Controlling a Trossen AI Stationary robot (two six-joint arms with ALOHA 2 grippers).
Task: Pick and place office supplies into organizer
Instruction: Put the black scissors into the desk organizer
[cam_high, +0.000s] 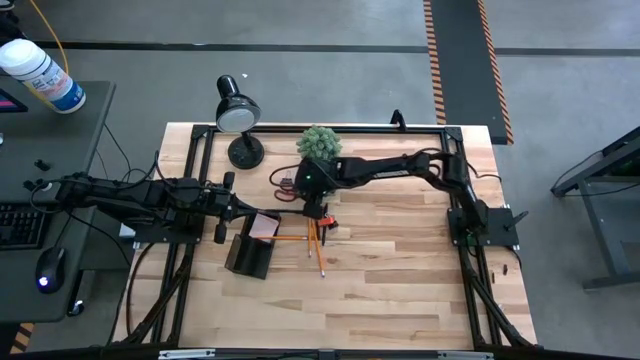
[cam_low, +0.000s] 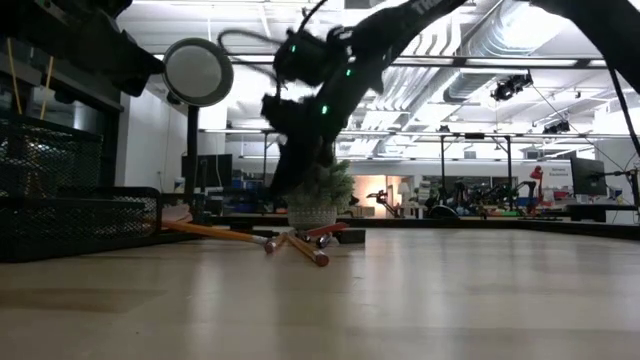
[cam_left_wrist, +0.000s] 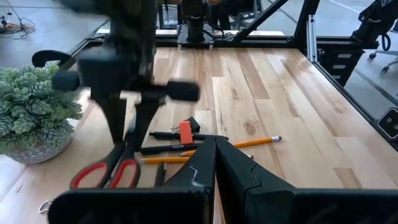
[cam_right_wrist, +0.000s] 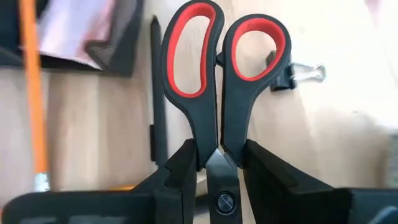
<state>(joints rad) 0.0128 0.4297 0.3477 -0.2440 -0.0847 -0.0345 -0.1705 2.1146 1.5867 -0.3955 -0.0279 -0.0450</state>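
My right gripper (cam_right_wrist: 219, 158) is shut on the red-handled scissors (cam_right_wrist: 221, 68) above the middle of the table, over the loose supplies. Below it on the wood lie dark pens (cam_left_wrist: 174, 149), yellow-orange pencils (cam_high: 320, 250), an orange-black marker (cam_left_wrist: 185, 132) and a black binder clip (cam_right_wrist: 291, 73). The black organizer (cam_high: 250, 255) stands left of them with a pale pink sticky-note pad (cam_high: 265, 227) at its far end. My left gripper (cam_left_wrist: 216, 155) waits shut at the table's left, above the organizer's far end. My right gripper pinches the scissors between its two fingers (cam_right_wrist: 180, 171) at the neck (cam_right_wrist: 219, 140), where the two handles meet just ahead of the pivot screw. The fingers slant down from the table's right. The handle loops (cam_left_wrist: 106, 174) hang below the fingertips, and the blades run back out of sight between the fingers. The low view shows the scissors clear of the table.
A green spiky plant (cam_high: 320, 143) in a pale pot stands just beyond my right gripper. A black desk lamp (cam_high: 238, 115) stands at the far left of the table. The near half of the table is bare wood (cam_high: 380, 300).
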